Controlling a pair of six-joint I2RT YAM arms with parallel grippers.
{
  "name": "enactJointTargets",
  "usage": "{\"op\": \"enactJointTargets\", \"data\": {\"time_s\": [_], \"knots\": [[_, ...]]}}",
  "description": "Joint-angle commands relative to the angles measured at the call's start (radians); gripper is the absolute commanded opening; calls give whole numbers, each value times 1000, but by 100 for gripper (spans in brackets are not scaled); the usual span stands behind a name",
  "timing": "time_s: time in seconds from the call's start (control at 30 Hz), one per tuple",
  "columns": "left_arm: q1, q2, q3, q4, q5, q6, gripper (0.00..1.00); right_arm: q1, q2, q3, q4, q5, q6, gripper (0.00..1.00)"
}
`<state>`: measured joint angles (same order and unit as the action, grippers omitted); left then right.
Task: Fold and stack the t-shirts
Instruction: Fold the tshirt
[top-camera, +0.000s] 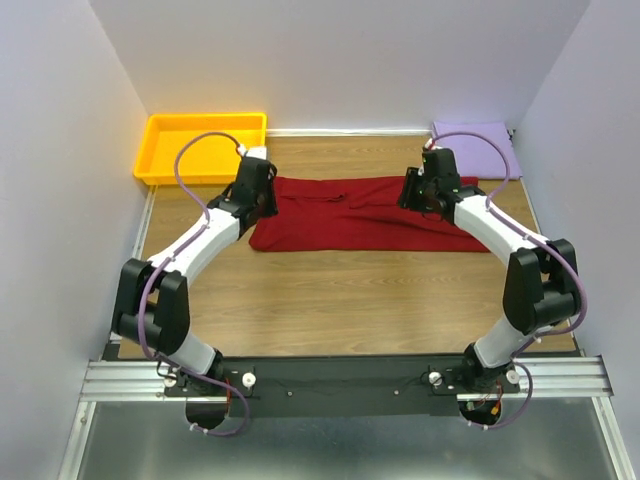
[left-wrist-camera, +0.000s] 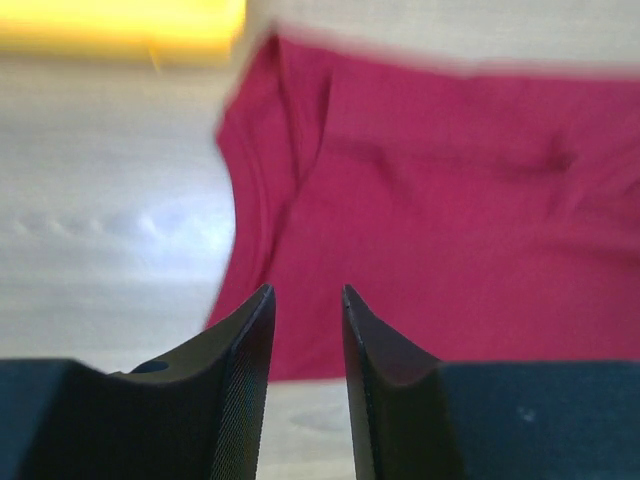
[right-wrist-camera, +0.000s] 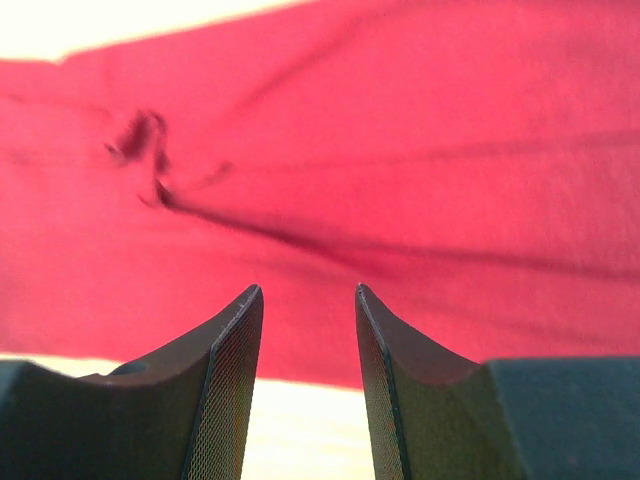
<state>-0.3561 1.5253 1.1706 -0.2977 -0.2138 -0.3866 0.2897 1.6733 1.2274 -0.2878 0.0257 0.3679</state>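
The left gripper (left-wrist-camera: 305, 292) and right gripper (right-wrist-camera: 308, 290) hover part-open, empty, over the red t-shirt (top-camera: 350, 215); uneven grasps could skew its fold.

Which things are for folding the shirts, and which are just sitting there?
For the job:
red shirt, spread out between the two arms
purple shirt, far right corner

Just lying about:
yellow tray, far left corner
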Motion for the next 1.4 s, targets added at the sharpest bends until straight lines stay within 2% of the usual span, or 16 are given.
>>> {"op": "enactJointTargets", "data": {"time_s": [0.0,0.1,0.27,0.5,0.87,1.1,1.23,1.37], "knots": [[-7,58,-127,9,68,-20,39,6,-40,-106,-14,-3,26,49],[-6,110,-163,25,61,-12,37,6,-41,-160,1,2,43,49],[-3,202,-149,-37,30,3,31,0,-6,-206,42,13,71,48],[14,194,-227,-44,19,5,28,-14,69,-218,94,42,78,47],[22,153,-278,-41,2,11,28,-93,209,-92,122,112,34,46],[23,130,-305,-34,2,15,27,-161,313,105,124,169,12,47],[28,124,-312,-34,8,15,27,-201,295,139,122,172,-1,47],[31,102,-316,-29,4,15,27,-276,241,95,121,171,5,47]]}}
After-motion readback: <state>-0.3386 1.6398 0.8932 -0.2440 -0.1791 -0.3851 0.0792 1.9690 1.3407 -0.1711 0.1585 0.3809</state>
